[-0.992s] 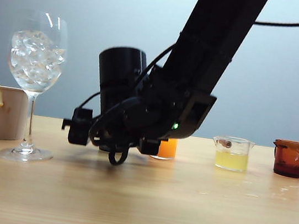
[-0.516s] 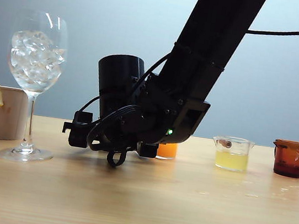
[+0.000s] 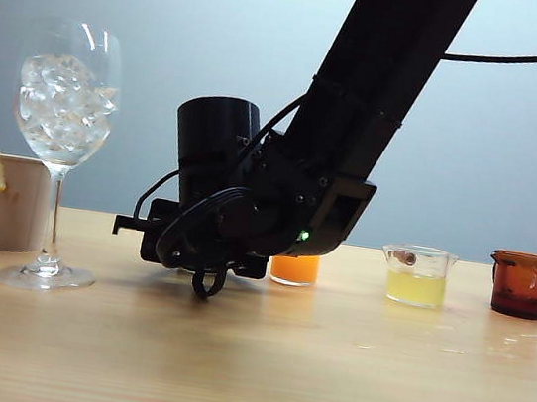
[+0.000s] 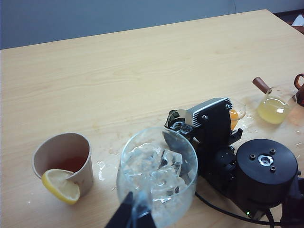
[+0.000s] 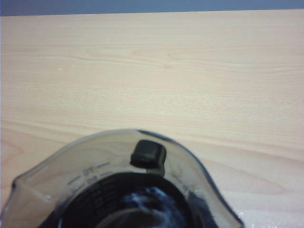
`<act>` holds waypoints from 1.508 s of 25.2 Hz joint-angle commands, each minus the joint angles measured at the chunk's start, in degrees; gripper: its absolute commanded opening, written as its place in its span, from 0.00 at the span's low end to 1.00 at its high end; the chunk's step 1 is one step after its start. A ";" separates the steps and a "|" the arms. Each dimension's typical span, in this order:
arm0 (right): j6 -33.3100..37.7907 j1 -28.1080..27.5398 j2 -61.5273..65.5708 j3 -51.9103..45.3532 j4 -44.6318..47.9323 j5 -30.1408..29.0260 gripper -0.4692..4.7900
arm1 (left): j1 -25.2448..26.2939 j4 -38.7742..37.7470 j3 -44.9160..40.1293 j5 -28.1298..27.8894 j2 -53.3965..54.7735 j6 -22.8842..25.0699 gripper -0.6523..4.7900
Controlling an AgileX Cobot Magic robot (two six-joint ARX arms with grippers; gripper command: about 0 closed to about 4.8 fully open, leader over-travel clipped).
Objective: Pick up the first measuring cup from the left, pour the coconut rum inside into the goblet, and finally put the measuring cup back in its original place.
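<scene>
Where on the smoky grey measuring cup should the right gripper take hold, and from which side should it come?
Probably the wall just below the flared rim, coming in level from the side: the first measuring cup stands upright, and the flare would stop slipping. The right gripper is low around it, one pad beyond its wall. The left gripper hangs above the goblet.

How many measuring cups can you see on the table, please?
4: smoky grey cup at the right gripper, then orange cup, pale yellow cup and amber cup rightwards.
</scene>
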 commanded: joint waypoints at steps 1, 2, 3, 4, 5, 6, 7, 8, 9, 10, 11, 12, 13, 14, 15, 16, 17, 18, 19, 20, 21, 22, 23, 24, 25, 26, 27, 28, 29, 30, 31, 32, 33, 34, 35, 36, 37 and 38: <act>0.15 0.02 0.00 0.20 0.68 -0.79 0.45 | -0.07 0.72 0.17 0.26 -0.09 -0.20 0.11; 0.15 0.02 0.00 0.20 0.68 -1.31 0.43 | -0.07 0.72 0.17 0.26 -0.09 -0.20 0.11; 0.11 0.04 -0.02 0.20 0.68 -1.57 0.40 | -0.07 0.72 0.17 0.26 -0.11 -0.20 0.12; -0.11 0.09 -0.11 0.20 0.68 -1.60 0.40 | -0.07 0.72 0.17 0.26 -0.11 -0.20 0.11; -0.76 0.42 -0.24 0.20 0.70 -1.68 0.40 | -0.07 0.72 0.17 0.26 -0.11 -0.20 0.12; -1.51 0.61 -0.39 0.20 0.68 -1.68 0.40 | -0.07 0.72 0.17 0.26 -0.11 -0.20 0.12; -2.08 0.79 -0.55 0.20 0.68 -1.70 0.40 | -0.07 0.72 0.17 0.26 -0.11 -0.20 0.11; -2.10 0.87 -0.90 0.17 0.66 -1.73 0.40 | -0.07 0.72 0.17 0.26 -0.11 -0.20 0.11; -2.38 1.01 -1.25 0.15 0.48 -1.75 0.40 | -0.07 0.72 0.17 0.26 -0.11 -0.20 0.11; -3.39 1.44 -1.75 0.13 0.39 -1.73 0.40 | -0.07 0.72 0.17 0.26 -0.11 -0.20 0.12; -5.20 1.46 -3.06 0.13 0.07 -2.43 0.40 | -0.07 0.72 0.17 0.26 -0.11 -0.20 0.11; -5.90 1.51 -3.74 0.13 -0.28 -3.02 0.40 | -0.07 0.72 0.17 0.26 -0.11 -0.20 0.11; -6.56 1.66 -4.55 0.13 -0.90 -3.96 0.40 | -0.07 0.72 0.17 0.26 -0.11 -0.20 0.11; -6.56 1.81 -5.31 0.11 -1.68 -4.79 0.40 | -0.07 0.72 0.17 0.26 -0.11 -0.17 0.11; -6.58 1.81 -6.32 0.09 -2.73 -5.38 0.40 | -0.07 0.72 0.17 0.26 -0.11 -0.20 0.11; -6.64 1.81 -7.15 0.07 -3.54 -5.95 0.40 | -0.07 0.72 0.17 0.26 -0.11 -0.20 0.11; -6.82 1.84 -8.17 0.04 -4.66 -6.47 0.40 | -0.07 0.72 0.17 0.26 -0.11 -0.20 0.11; -6.82 1.86 -9.03 0.00 -5.68 -6.99 0.40 | -0.07 0.72 0.17 0.26 -0.11 -0.20 0.11; -6.88 1.86 -9.92 -0.02 -6.82 -7.74 0.40 | -0.07 0.72 0.17 0.24 -0.11 -0.20 0.12; -7.61 1.86 -11.06 -0.02 -8.37 -8.50 0.40 | -0.07 0.72 0.17 0.24 -0.11 -0.20 0.12; -8.44 1.86 -11.96 -0.02 -9.53 -9.14 0.40 | -0.07 0.72 0.17 0.26 -0.11 -0.20 0.11; -9.57 1.86 -13.03 -0.02 -10.67 -9.20 0.40 | -0.07 0.72 0.17 0.26 -0.11 -0.20 0.12; -10.03 1.86 -13.81 -0.04 -11.56 -9.20 0.40 | -0.07 0.72 0.17 0.26 -0.11 -0.20 0.11; -10.05 1.84 -14.60 -0.04 -12.41 -9.18 0.40 | -0.07 0.72 0.17 0.26 -0.11 -0.20 0.11; -10.08 1.79 -15.32 -0.04 -13.05 -9.18 0.40 | -0.07 0.72 0.17 0.26 -0.11 -0.20 0.11; -10.05 1.64 -15.80 -0.04 -13.16 -9.22 0.40 | -0.07 0.72 0.17 0.24 -0.11 -0.20 0.12; -9.99 1.29 -16.28 -0.09 -13.16 -9.73 0.40 | -0.07 0.72 0.17 0.26 -0.11 -0.20 0.11; -9.88 1.07 -16.76 -0.09 -13.16 -11.04 0.40 | -0.07 0.72 0.17 0.26 -0.11 -0.20 0.11; -9.57 0.52 -17.53 -0.13 -13.14 -13.20 0.40 | -0.07 0.72 0.17 0.26 -0.11 -0.20 0.12; -9.31 0.31 -17.92 -0.15 -13.27 -14.19 0.40 | -0.07 0.74 0.17 0.26 -0.11 -0.20 0.11; -9.33 0.00 -18.99 -0.13 -14.16 -15.61 0.40 | -0.07 0.72 0.17 0.26 -0.11 -0.20 0.11; -9.49 -0.33 -20.35 -0.15 -15.85 -17.75 0.40 | -0.07 0.72 0.17 0.26 -0.11 -0.20 0.11; -9.53 -0.35 -21.11 -0.15 -16.90 -18.80 0.40 | -0.07 0.72 0.17 0.26 -0.11 -0.20 0.11; -9.53 -0.57 -21.90 -0.15 -18.03 -19.98 0.40 | -0.07 0.74 0.17 0.26 -0.11 -0.20 0.12; -9.51 -1.03 -22.80 -0.15 -19.17 -21.27 0.40 | -0.07 0.72 0.17 0.26 -0.11 -0.20 0.11; -9.55 -1.14 -23.71 -0.15 -20.09 -23.10 0.40 | -0.07 0.72 0.17 0.24 -0.11 -0.20 0.11; -9.57 -1.64 -25.22 -0.15 -21.16 -26.05 0.40 | -0.07 0.72 0.17 0.26 -0.11 -0.20 0.11; -9.73 -1.95 -25.94 -0.15 -21.38 -27.87 0.40 | -0.07 0.72 0.17 0.26 -0.11 -0.20 0.11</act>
